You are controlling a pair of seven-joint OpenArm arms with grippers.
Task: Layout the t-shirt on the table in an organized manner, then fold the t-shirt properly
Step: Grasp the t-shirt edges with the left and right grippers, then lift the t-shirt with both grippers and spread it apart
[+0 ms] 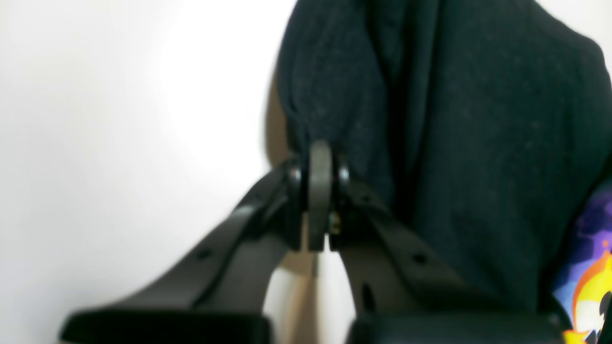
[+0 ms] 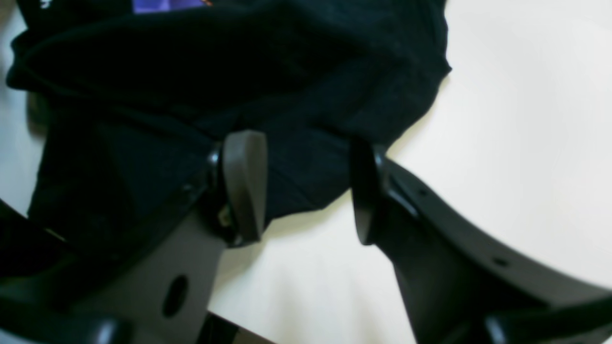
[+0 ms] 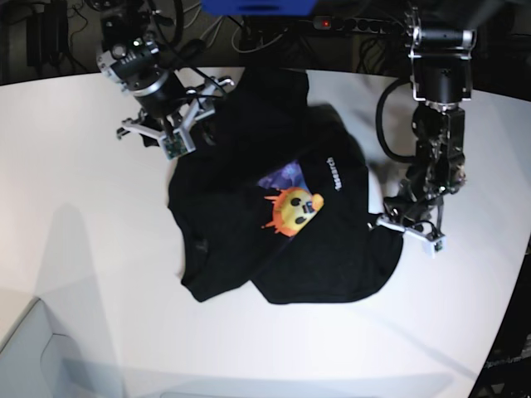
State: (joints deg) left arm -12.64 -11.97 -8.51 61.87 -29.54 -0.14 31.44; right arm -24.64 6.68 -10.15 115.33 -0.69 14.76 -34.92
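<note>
— Lying crumpled near the middle of the table [image 3: 75, 249], the t-shirt [image 3: 274, 249]; bunched black cloth, long axis running roughly from the far left corner toward the near right; sun-face print [image 3: 294, 210] turned up, purple patch just behind it.

— Any writing legible?

— Small white lettering [image 3: 330, 172] beside the print, too small to read; no containers anywhere in view.

— And the tools?

— Pinched shut on a fold at the shirt's edge, the left gripper [image 1: 319, 191], pads pressed together with cloth bunched above them; standing apart, the right gripper [image 2: 306, 186], jaws straddling a dark hem at the far edge, holding nothing that can be made out.
</note>
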